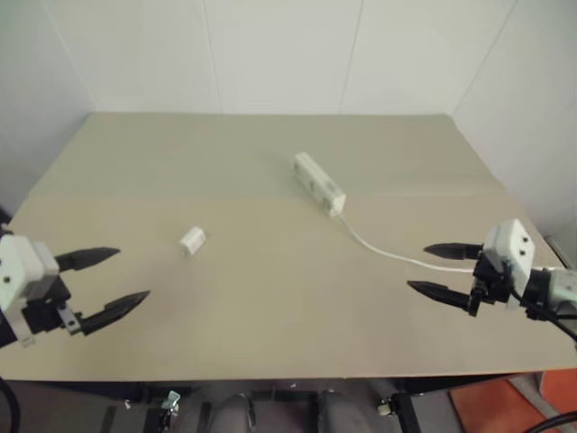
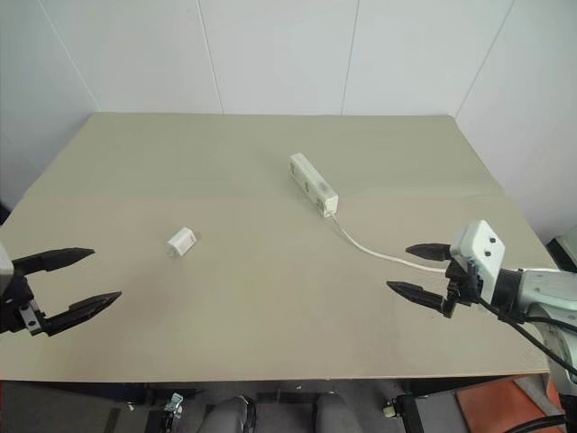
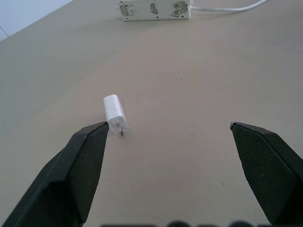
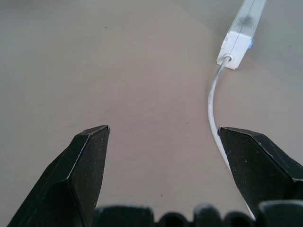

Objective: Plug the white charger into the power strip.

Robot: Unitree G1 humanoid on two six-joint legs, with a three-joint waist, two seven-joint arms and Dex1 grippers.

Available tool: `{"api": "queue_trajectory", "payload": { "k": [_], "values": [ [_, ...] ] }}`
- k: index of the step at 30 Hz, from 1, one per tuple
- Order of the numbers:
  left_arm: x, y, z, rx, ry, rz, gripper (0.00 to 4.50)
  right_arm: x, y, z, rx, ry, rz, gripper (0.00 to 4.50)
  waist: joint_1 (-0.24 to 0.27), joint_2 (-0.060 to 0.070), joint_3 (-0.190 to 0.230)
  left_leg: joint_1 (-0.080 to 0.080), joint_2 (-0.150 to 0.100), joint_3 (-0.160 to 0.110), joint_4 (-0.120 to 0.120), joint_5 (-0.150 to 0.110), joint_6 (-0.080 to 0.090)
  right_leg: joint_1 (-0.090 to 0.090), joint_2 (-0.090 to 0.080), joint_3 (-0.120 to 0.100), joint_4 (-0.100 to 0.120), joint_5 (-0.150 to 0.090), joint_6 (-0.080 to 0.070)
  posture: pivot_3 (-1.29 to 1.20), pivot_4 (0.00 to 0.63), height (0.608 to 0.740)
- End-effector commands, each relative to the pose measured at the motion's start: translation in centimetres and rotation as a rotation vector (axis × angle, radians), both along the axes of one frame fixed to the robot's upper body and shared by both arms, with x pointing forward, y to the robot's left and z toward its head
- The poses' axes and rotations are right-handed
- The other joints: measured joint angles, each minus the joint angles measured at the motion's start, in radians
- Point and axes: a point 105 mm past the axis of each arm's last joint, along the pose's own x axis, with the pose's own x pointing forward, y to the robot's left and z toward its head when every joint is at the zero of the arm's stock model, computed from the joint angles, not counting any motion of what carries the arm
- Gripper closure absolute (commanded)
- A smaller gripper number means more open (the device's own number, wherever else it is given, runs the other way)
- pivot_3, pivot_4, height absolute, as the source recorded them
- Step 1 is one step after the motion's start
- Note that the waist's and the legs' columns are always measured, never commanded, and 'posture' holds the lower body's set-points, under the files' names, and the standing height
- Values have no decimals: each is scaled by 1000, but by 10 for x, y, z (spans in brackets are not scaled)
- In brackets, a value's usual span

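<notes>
The left end effector (image 1: 108,281) hangs wide and empty over the bench (image 1: 270,316); the right end effector (image 2: 416,269) too. The charger (image 1: 192,240) lies near the left one, well apart from the strip (image 1: 319,182). The left should straddle its sides squarely, prongs kept free.

Readable text: none | white charger (image 3: 115,112): plain white casing, no brand or label legible | power strip (image 3: 155,9): three socket faces, no markings legible | cord (image 4: 214,101): bare white, no print | table (image 2: 270,307): plain beige surface, no signs or numbers | walls: blank white panels
</notes>
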Motion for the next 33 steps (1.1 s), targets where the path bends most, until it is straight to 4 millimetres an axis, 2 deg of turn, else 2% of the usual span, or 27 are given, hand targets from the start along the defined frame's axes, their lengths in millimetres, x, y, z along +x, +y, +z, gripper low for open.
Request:
{"api": "queue_trajectory", "payload": {
  "k": [1,7,12,16,20,23,26,30,31,33],
  "values": [
    [-1,-5,6,12,-26,-24,0,-3,1,13,-14,-54,15,159,0,0,0,0,0,0,0,0,0,0,0,0,0,0,0,0,150,740],
    [-1,-8,5,6,-30,-30,0,4,6,12,-9,-65,16,159,-1,0,0,0,0,0,0,0,0,0,0,0,0,0,0,0,150,740],
    [4,-23,8,-47,-56,-79,0,28,33,6,46,-101,36,159,-4,0,0,1,1,0,0,0,0,0,1,0,1,0,0,0,150,740],
    [9,-31,6,-62,-58,-101,0,60,52,-2,71,-151,-16,159,-5,0,0,1,0,0,0,0,0,0,1,0,1,0,0,0,150,740],
    [10,-34,5,-70,-58,-110,0,102,71,-9,94,-162,-128,159,-8,0,0,-1,0,0,0,0,0,-2,0,1,1,0,-1,0,150,740],
    [12,-36,6,-74,-66,-117,0,133,81,-24,55,-128,-225,159,-7,0,0,0,0,0,0,0,0,-2,1,0,2,1,-1,0,150,740],
    [12,-37,7,-73,-69,-120,0,156,84,-41,-2,-73,-326,159,-6,1,0,-1,0,0,0,0,0,-3,0,0,1,1,-1,0,150,740],
    [10,-38,6,-75,-71,-110,0,176,81,-54,-75,-79,-417,159,-7,1,0,-2,-1,-1,0,0,0,-4,0,0,1,1,-1,0,150,740],
    [9,-39,5,-77,-72,-108,0,178,81,-57,-96,-81,-421,548,-8,1,0,-2,0,0,0,0,0,-4,0,0,1,1,-1,0,150,740],
    [7,-40,5,-81,-73,-105,0,179,81,-60,-96,-71,-417,1047,-8,1,0,-1,0,0,0,0,0,-3,0,0,1,1,-1,0,150,740]
  ]
}}
